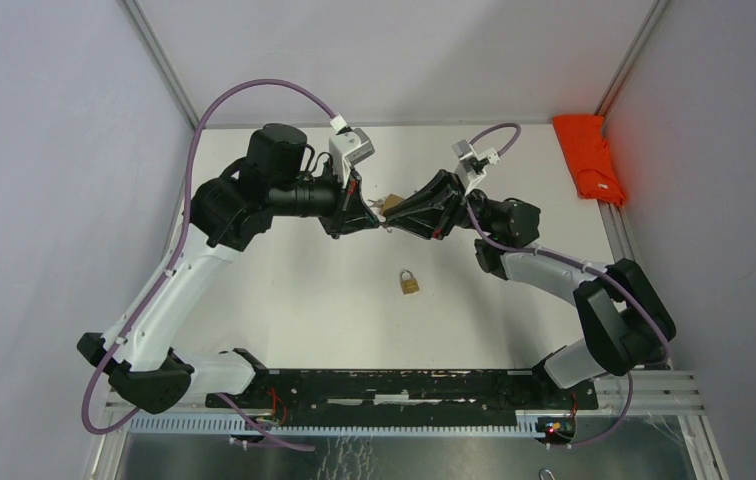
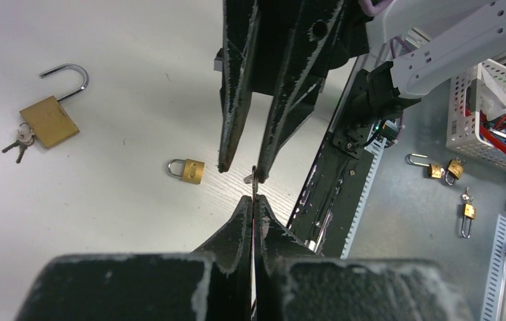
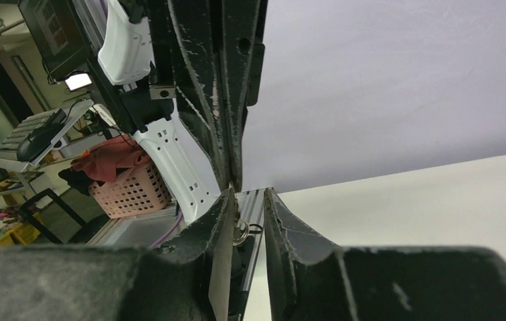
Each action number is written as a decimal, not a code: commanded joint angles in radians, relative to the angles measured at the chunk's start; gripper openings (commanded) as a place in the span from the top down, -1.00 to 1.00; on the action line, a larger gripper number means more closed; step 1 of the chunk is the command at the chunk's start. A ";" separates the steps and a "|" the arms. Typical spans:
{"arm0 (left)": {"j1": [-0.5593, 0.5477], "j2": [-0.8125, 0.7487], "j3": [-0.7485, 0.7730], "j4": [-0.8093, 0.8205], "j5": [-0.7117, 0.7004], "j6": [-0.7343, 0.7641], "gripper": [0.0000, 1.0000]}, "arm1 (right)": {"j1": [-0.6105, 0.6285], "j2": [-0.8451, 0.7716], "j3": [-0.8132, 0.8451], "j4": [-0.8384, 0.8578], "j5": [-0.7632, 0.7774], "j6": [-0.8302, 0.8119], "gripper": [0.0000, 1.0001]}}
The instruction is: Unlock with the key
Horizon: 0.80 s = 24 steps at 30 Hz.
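- Brass padlock lies with its shackle closed on the middle of the table, nearer than the left gripper and right gripper, which meet tip to tip above.
- Left wrist: the left jaws are pinched tight on the key; the right jaws straddle it, apart.
- Right wrist: its jaws gape and grip nothing; inserting and turning the key are not yet done, I judge.

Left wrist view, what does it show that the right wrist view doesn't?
Only the left wrist view: the open large padlock with its key bunch, the shut small padlock on the table, and spare padlocks off the table. Only the right wrist view: a pink basket holding red cloth. Both: the left gripper shut on a key, between the right gripper's open fingers.
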State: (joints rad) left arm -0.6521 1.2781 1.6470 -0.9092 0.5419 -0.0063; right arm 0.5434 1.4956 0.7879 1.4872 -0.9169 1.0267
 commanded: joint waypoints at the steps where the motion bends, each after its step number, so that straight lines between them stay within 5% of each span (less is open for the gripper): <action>1: -0.002 -0.009 0.004 0.043 0.038 0.047 0.96 | 0.007 0.018 0.047 0.124 -0.017 0.031 0.46; 19: -0.001 -0.011 0.002 0.054 0.041 0.047 0.96 | 0.032 0.013 0.027 0.116 -0.063 0.040 0.59; 24: -0.002 -0.008 0.000 0.055 0.044 0.046 0.96 | 0.045 0.018 0.033 0.114 -0.079 0.040 0.80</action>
State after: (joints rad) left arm -0.6521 1.2781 1.6459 -0.9077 0.5564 -0.0063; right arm 0.5755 1.5177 0.7990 1.4887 -0.9649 1.0592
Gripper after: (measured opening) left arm 0.026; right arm 0.131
